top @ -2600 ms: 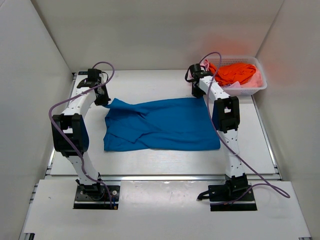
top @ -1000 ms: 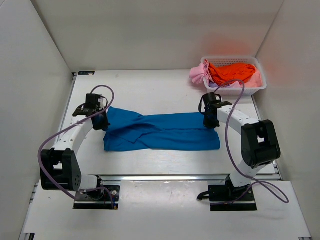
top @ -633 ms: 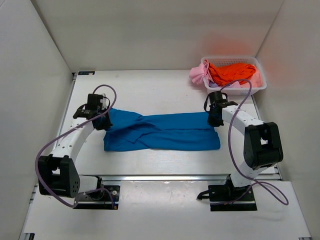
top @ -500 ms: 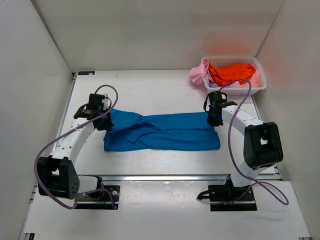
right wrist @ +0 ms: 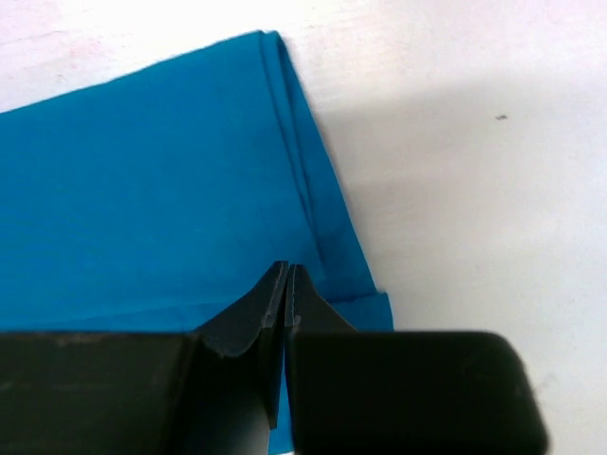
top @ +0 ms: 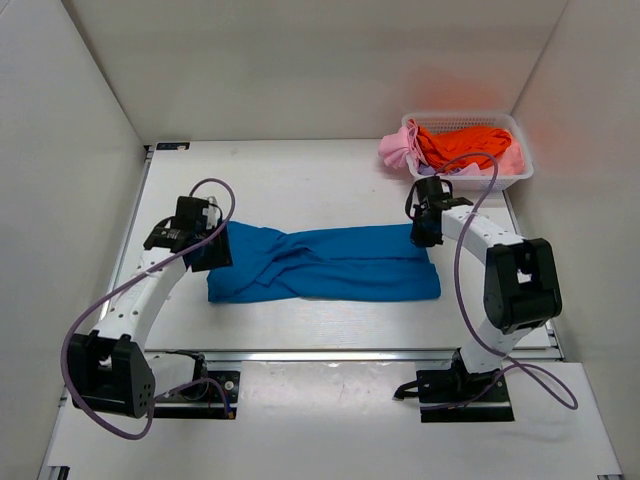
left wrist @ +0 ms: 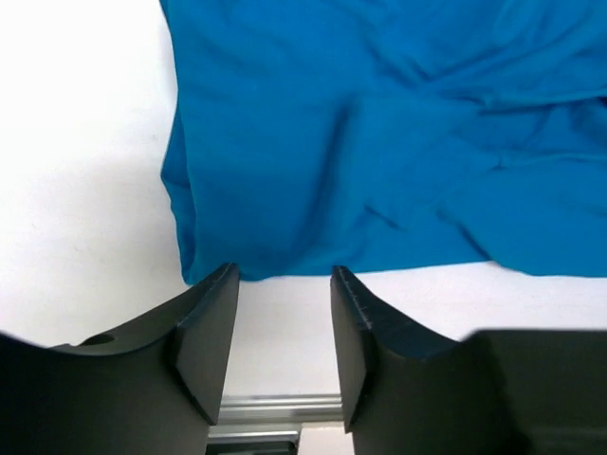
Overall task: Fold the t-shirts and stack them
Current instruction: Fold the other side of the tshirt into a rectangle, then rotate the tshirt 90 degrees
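The main risk is on the left side. The left claw [left wrist: 283, 277] is spread, and the near edge of the blue t-shirt [left wrist: 379, 142] ends just at its fingertips. Between the fingers [left wrist: 204, 332] there is mostly bare white surface [left wrist: 85, 190]. If the claw closes here, I think it may catch only the top layer, or no cloth at all. The cloth at this end is doubled and wrinkled, so pulling one layer could open the fold or drag it crooked.

The right claw [right wrist: 285, 277] is pressed together. Its tips stand over the cloth near the hem at the shirt's right end, and I see no cloth rising between them. If it moves sideways while touching, it could push this hem out of line.

In the top view the shirt lies as a long band across the middle of the surface. The left claw is at its near left corner and the right claw at its far right corner. The orange t-shirt [top: 465, 142] and the pink t-shirt [top: 395, 150] sit in the white mesh basket [top: 480, 183], well apart from the left claw and near the right one.
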`<state>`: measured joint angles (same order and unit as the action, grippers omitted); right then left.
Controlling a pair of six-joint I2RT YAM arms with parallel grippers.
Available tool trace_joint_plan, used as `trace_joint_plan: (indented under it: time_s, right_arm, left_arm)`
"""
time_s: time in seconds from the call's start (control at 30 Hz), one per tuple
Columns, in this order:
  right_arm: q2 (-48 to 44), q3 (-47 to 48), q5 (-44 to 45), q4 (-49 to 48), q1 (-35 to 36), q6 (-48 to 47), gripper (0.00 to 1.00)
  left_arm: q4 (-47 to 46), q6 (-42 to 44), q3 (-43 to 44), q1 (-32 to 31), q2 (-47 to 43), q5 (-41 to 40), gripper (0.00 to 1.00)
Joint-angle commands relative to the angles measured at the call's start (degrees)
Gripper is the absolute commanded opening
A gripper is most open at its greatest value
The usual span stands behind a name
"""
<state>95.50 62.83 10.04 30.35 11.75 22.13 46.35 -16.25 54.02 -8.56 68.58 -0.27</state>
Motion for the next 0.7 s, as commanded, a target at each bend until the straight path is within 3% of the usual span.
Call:
trace_joint_plan:
  time_s: [0.0, 0.1, 0.17, 0.3, 0.4, 0.67]
  right_arm:
    - [0.7, 3.0, -2.0, -2.1, -0.1, -1.5, 0.0]
    - [1.6, 3.4, -4.0, -4.0, -0.4, -2.8, 0.12]
    - [2.7, 3.9, -6.4, -4.9, -0.5, -3.6, 0.13]
    - [7.6, 7.5, -9.1, -5.9, -0.4, -4.5, 0.01]
    - [12.9, 12.1, -9.3, -3.7, -0.9, -4.4, 0.0]
    - [16.3, 14.3, -5.8, 3.6, -0.4, 0.4, 0.0]
  left_arm:
    - [-0.8, -1.1, -0.9, -0.6, -2.0, 0.7, 0.59]
    - [-2.4, -2.4, -0.7, -0.9, -2.1, 0.4, 0.58]
    - [-5.0, -4.4, -1.4, -2.0, -0.2, -0.7, 0.56]
    - [-11.4, -8.5, -3.4, -7.8, 7.5, -4.9, 0.53]
    - [-15.2, -11.1, -3.0, -9.7, 15.6, -5.4, 0.5]
    - [-14.3, -11.9, 13.8, -9.6, 37.1, -4.1, 0.41]
